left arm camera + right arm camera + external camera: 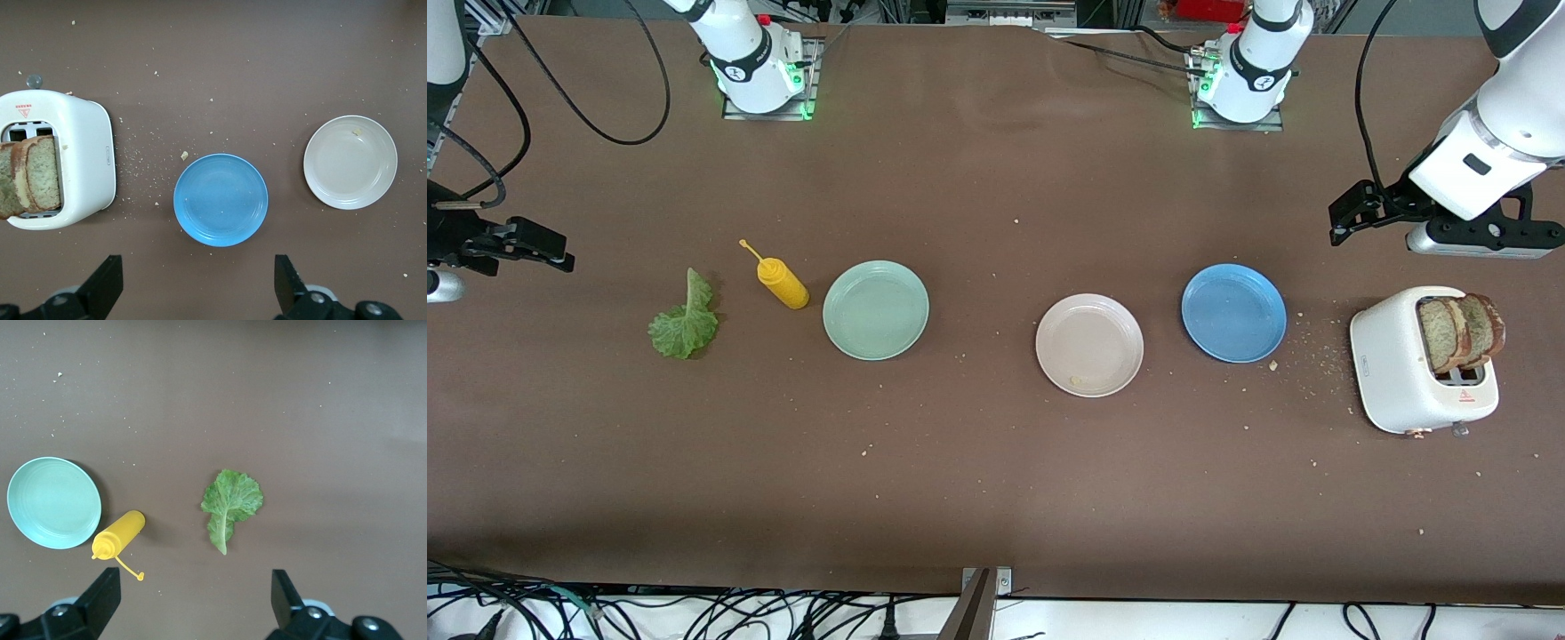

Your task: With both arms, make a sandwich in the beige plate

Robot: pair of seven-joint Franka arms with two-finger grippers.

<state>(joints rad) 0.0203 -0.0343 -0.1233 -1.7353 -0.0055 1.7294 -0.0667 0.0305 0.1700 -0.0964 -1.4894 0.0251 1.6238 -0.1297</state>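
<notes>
This is a robotics laboratory, not a real kitchen. Two white robot arm bases (758, 67) with green lights are bolted on metal plates at the upper edge of a brown table (978, 498). Black cables (694, 613) lie in bundles along the bottom of the frame, and aluminium frame profiles (503, 13) stand at the upper left.

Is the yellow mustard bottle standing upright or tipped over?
Tipped over: the yellow mustard bottle lies on its side on the table, between the lettuce leaf and mint-green plate.
</notes>
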